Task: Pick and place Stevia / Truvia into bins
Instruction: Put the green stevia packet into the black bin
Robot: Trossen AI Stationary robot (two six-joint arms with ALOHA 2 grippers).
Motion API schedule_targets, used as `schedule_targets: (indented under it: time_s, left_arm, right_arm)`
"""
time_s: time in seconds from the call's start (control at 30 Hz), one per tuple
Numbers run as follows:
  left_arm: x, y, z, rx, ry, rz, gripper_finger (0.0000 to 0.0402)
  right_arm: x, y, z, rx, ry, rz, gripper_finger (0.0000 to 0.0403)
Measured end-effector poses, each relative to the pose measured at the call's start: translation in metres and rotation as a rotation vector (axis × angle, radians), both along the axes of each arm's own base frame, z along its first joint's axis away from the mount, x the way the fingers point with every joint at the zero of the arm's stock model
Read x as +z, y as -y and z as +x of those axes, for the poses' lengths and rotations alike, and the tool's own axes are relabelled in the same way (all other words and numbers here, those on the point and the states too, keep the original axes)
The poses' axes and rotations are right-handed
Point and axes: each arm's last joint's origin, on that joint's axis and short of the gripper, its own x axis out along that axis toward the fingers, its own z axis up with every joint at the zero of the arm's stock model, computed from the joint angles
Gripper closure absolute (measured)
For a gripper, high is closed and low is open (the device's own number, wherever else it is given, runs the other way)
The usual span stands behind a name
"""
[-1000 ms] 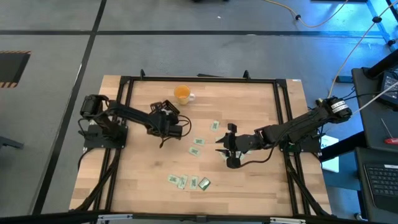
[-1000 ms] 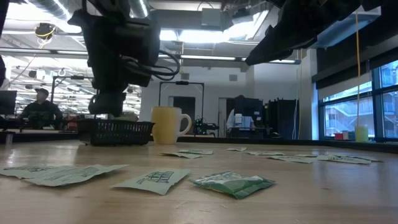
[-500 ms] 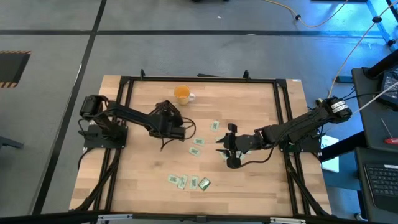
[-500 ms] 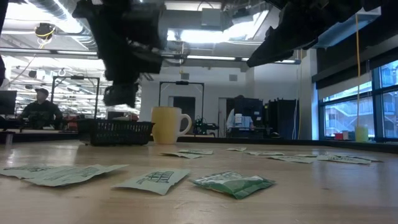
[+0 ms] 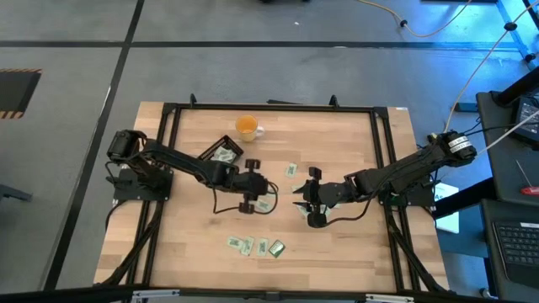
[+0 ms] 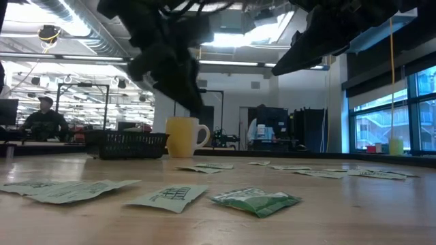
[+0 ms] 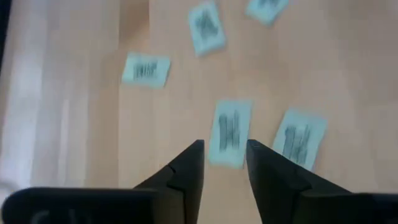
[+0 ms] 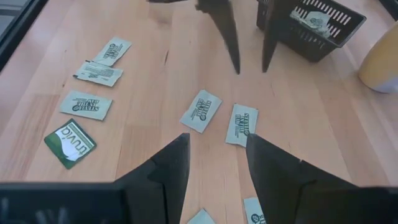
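Note:
Pale green and white sachets lie flat on the wooden table: two in the middle [image 8: 202, 111] [image 8: 242, 124], one farther off [image 5: 290, 170], and several near the near edge [image 5: 253, 247], one dark green [image 8: 69, 142]. The black tray [image 5: 223, 153] stands next to the orange cup [image 5: 246, 128] and holds a sachet [image 8: 313, 18]. My left gripper [image 5: 263, 195] hovers open above the two middle sachets, with one [image 7: 230, 132] below the gap between its fingers [image 7: 224, 155]. My right gripper [image 5: 303, 198] hangs open just to their right and touches nothing.
A black frame [image 5: 173, 109] runs around the table top. The cup [image 6: 184, 136] stands beside the tray [image 6: 128, 144] toward the far edge. Bare wood lies right of my right gripper and along the left side. A person [image 6: 44, 119] sits in the room beyond.
My left gripper has swung away from above the tray, toward the table's right and near edge, and now hangs over the two middle sachets. The tray, hidden under it before, shows a sachet inside. My right arm has kept still.

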Motion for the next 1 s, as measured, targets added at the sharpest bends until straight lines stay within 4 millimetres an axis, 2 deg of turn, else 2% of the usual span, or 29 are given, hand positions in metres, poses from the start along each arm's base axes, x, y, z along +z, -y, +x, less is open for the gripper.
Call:
schedule_targets:
  time_s: [0.13, 0.27, 0.6, 0.8, 1.0]
  left_arm:
    - [-0.001, -0.001, 0.009, -0.037, 0.070, -0.012, 0.0284]
    - [-0.021, -0.005, 0.013, -0.073, -0.003, -0.070, 0.0287]
    - [-0.068, -0.020, 0.026, -0.027, -0.103, -0.060, 0.0288]
    - [-0.074, -0.027, 0.026, -0.023, -0.131, -0.081, 0.0296]
    - [-0.076, -0.028, 0.026, -0.024, -0.140, -0.087, 0.0334]
  right_arm:
    - [0.000, 0.000, 0.000, 0.001, -0.002, 0.000, 0.0241]
    - [-0.001, 0.000, -0.001, -0.001, -0.013, -0.002, 0.0241]
    - [-0.003, 0.000, -0.002, -0.001, -0.020, -0.003, 0.0241]
    - [-0.003, 0.000, -0.002, -0.001, -0.019, -0.003, 0.0241]
    - [-0.003, 0.000, -0.002, 0.000, -0.020, -0.004, 0.0241]
